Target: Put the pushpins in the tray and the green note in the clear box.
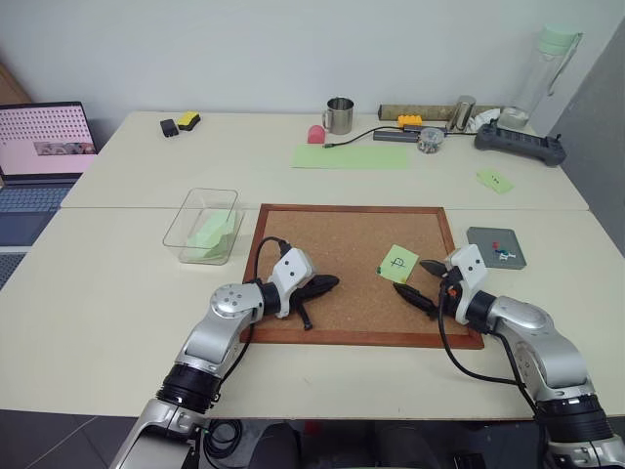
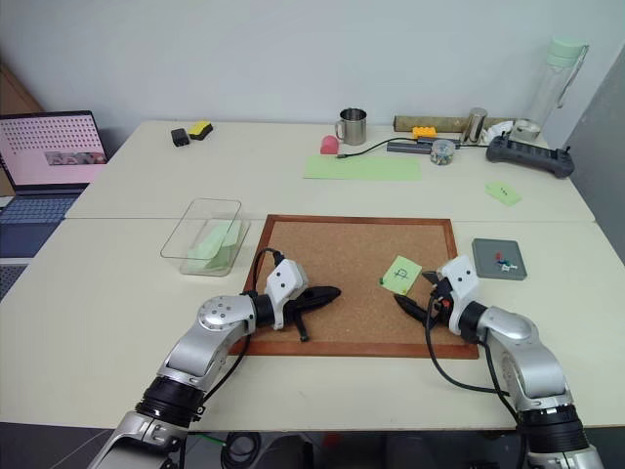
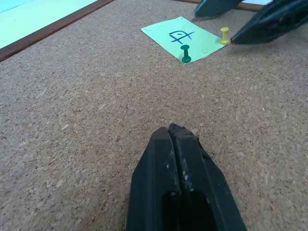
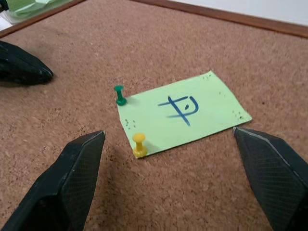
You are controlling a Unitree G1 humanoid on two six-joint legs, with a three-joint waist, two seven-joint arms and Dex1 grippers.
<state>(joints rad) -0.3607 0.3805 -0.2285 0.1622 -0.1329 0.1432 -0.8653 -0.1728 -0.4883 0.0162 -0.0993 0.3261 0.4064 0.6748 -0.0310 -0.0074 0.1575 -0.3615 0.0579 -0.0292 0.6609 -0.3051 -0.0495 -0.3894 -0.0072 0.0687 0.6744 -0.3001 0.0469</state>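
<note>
The green note (image 1: 398, 264) lies on the cork board (image 1: 332, 244), held by a green pushpin (image 4: 120, 95) and a yellow pushpin (image 4: 139, 144) at two of its corners. My right gripper (image 4: 168, 134) is open, its fingers spread either side of the note's near edge, low over the board. My left gripper (image 3: 173, 131) is shut and empty, resting on the cork left of the note. The grey tray (image 1: 483, 256) sits right of the board with small red and green pushpins (image 1: 500, 249) in it. The clear box (image 1: 186, 239) stands left of the board with pale green paper inside.
A laptop (image 1: 44, 142) is at the far left. Along the back of the table are a metal mug (image 1: 339, 115), a large pale-green sheet (image 1: 352, 156), a power strip (image 1: 395, 136), a black controller (image 1: 518, 145), a bottle (image 1: 547, 68) and a small green slip (image 1: 495, 180).
</note>
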